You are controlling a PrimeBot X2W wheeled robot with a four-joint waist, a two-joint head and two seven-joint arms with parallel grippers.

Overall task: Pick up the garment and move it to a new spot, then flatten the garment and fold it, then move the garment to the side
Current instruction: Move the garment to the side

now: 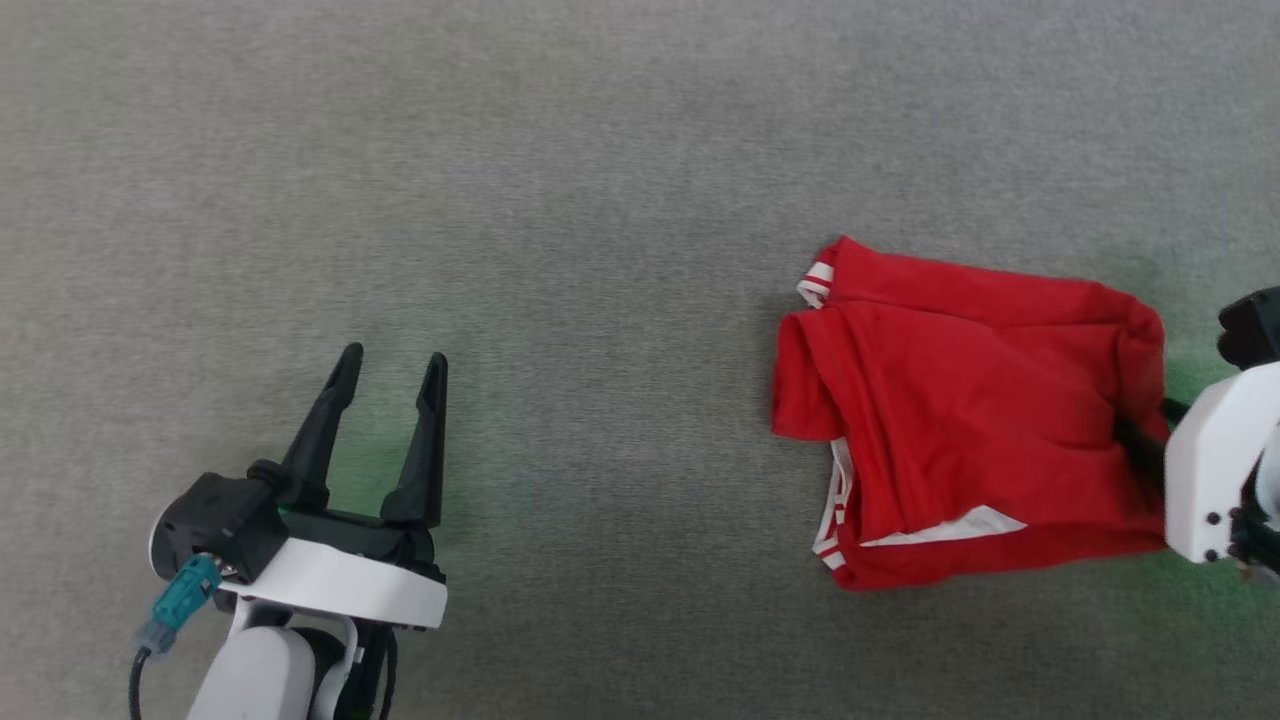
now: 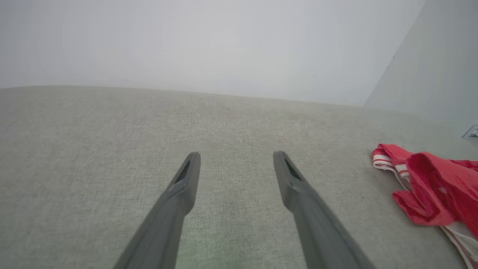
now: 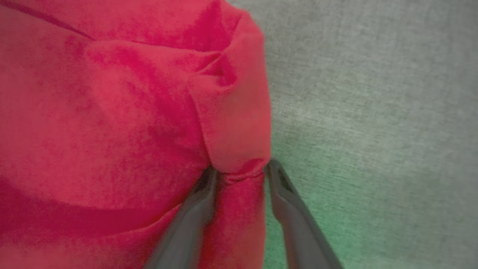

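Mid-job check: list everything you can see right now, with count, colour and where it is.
garment: one, red with white-and-red striped trim and a strip of white lining, lying folded into a rough rectangle on the right of the head view.
surface: one, grey woven fabric, under everything.
wall: one, pale grey, beyond the surface's far edge in the left wrist view.
left gripper: one, dark fingers on a white wrist, lower left of the head view, open, apart from the garment.
right gripper: one, dark fingers, at the garment's right edge with a fold of cloth between them; whether it is clamped is not clear.
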